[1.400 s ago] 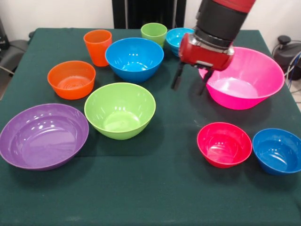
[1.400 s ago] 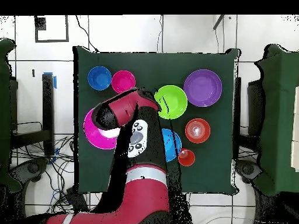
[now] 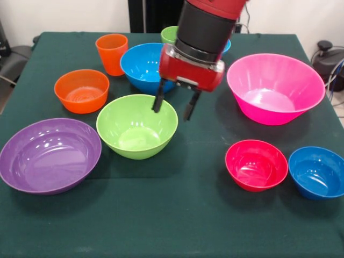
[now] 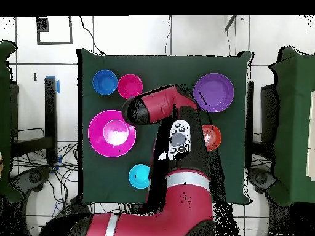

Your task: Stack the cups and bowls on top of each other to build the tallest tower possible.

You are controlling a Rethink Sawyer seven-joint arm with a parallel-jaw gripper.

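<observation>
Where claw hangs open, lime bowl below

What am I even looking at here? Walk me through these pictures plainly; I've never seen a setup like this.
It is a red and black robot arm at a green table. One camera faces the robot across the table; the other looks straight down, with the robot's base at the bottom. The arm's hand is open, holds nothing, and hangs at the lime green bowl's rim. Around it are a purple bowl, an orange bowl, a large blue bowl, a pink bowl, a red bowl, a small blue bowl and an orange cup. Nothing is stacked yet.
</observation>
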